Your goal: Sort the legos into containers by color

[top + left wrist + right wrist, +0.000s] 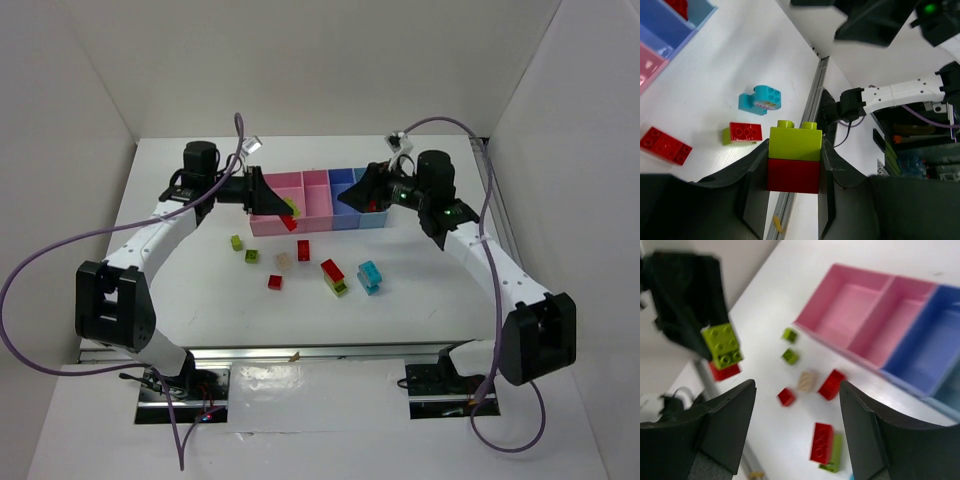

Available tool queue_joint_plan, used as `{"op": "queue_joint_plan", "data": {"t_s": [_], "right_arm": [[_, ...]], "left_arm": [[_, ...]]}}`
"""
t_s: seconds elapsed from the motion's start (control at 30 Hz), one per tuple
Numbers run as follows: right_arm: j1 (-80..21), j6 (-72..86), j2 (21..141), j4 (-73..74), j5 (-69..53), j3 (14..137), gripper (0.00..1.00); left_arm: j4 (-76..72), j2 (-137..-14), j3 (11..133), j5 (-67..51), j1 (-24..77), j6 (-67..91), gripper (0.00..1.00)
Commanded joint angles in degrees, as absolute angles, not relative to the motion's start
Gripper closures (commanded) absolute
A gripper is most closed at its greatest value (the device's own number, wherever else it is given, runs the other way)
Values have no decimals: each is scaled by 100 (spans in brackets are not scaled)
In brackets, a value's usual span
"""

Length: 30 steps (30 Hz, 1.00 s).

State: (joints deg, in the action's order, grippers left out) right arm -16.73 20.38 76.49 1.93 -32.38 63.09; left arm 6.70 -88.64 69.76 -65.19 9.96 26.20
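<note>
My left gripper (794,170) is shut on a stacked lego, yellow-green over red (795,157), held above the front of the wide pink container (318,205). That stack (722,347) also shows in the right wrist view. Over the blue containers (343,180) my right gripper (797,405) hangs open with nothing between its fingers. Loose legos lie on the table in front of the row: two small yellow-green ones (237,241), a beige one (283,260), red ones (303,249), a red-on-green stack (334,276) and a cyan one (371,275).
The four bins stand joined in a row at the back centre, pink (855,310) to the left, blue (930,350) to the right. A red piece (679,6) lies in the pale blue end bin. White walls close in both sides; cables trail from both arms.
</note>
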Motion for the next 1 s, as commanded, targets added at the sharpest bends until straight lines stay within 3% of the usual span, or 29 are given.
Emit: {"op": "queue_joint_plan", "data": {"t_s": [0.0,0.47,0.57,0.8,0.97], "right_arm": [[-1889,2320,7638,-588,-4657,5881,25],[-2680,2443,8313,-1310,-5660,6345,22],[-2681,2715,8472,-1704,-5800,6346,28],[-2733,3120,8824,-2416,-6021,6398,31],[-2786,3339,8877,-2662,-6081,6451,40]], "left_arm": [[-386,-8807,6926,-7215,1037,3023,100],[-105,-8859,7251,-7488,1222,2725,100],[-105,-8859,7251,-7541,1274,2725,100],[-44,-8807,7199,-7541,1274,2672,100],[-44,-8807,7198,-7541,1274,2611,100]]}}
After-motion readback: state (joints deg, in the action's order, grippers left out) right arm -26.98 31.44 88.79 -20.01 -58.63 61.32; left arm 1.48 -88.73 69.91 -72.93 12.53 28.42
